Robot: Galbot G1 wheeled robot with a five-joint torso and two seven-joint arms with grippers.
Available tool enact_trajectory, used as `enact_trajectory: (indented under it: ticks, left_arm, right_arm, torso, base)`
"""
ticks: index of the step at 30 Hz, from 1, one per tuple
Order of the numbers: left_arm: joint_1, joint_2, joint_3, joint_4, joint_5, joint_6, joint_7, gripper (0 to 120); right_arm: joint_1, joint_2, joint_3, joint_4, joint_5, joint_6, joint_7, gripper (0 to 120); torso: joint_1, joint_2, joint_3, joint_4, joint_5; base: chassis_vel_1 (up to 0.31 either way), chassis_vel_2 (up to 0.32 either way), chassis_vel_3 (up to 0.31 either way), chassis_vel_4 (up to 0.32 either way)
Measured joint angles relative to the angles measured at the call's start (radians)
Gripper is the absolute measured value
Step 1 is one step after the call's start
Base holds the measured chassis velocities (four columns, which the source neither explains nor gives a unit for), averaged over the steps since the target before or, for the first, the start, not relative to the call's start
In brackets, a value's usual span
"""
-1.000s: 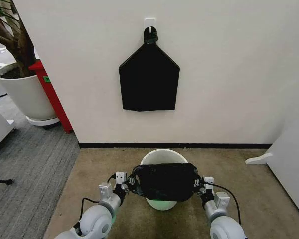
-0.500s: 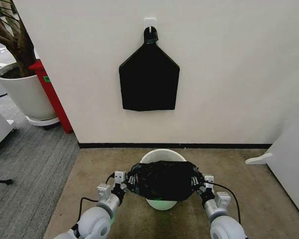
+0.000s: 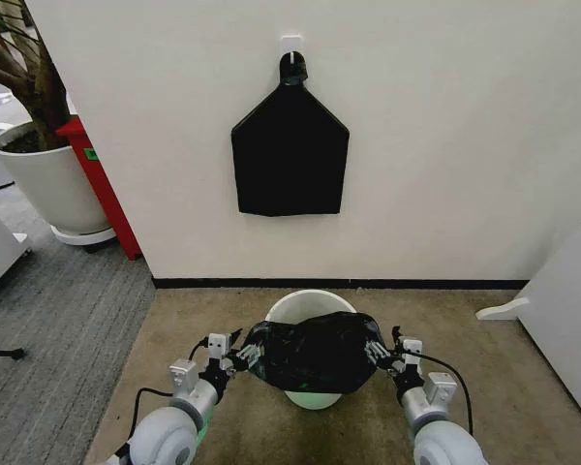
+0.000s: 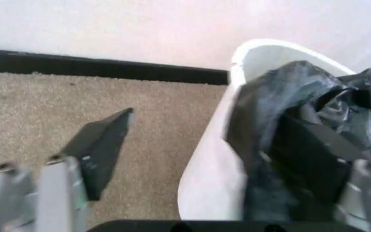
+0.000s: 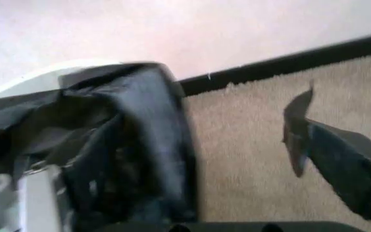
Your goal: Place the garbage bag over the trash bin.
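While both arms have advanced since a second ago, the garbage bag [image 3: 312,351] now drapes the trash bin [image 3: 305,302] front rim, toward 6 o'clock; left gripper [image 3: 240,356] and right gripper [image 3: 376,351] open, letting go of the bag; far rim still uncovered.

head: high, downward | wrists: close (share trash bin [image 3: 313,308])

Wall [image 3: 445,136]: a plain white surface is being seen, edged below by a black baseboard [image 3: 339,284].
Hook [image 3: 291,44]: a flat black pentagon bundle [image 3: 290,155] is being hung from it.
Floor: tan carpet [image 3: 484,368] is being met by grey carpet [image 3: 48,329] on the left.
Corner: a white plant pot [image 3: 39,184] and a red panel [image 3: 102,189] are being kept there.
Right edge: white furniture [image 3: 562,310] is being partly shown.
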State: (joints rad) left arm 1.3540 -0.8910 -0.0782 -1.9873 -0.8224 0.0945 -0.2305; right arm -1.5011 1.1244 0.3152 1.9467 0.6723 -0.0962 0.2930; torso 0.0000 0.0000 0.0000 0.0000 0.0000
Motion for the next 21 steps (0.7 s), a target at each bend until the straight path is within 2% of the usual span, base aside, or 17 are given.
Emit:
enact_trajectory:
  ticks: [4,15,21]
  left_arm:
    - [-0.007,-0.002,0.004,-0.003,-0.008,0.008,-0.005,100]
    - [0.004,-0.004,-0.006,-0.029,-0.025,0.010,-0.017,100]
    - [0.050,0.010,-0.032,-0.096,-0.081,0.013,-0.008,100]
  right_arm:
    - [0.010,-0.006,0.028,-0.009,0.053,-0.005,-0.016,100]
    - [-0.013,-0.016,0.072,0.048,0.159,-0.021,-0.024,100]
    - [-0.041,-0.018,0.056,0.105,0.172,-0.032,-0.028,100]
  torso:
    - [0.000,0.000,0.000,0.0000,0.0001]
    - [0.000,0.000,0.000,0.0000,0.0000]
    - [0.000,0.000,0.000,0.0000,0.0000]
  base:
    - [0.000,0.000,0.000,0.000]
    - [0.000,0.000,0.000,0.000]
    - [0.000,0.000,0.000,0.000]
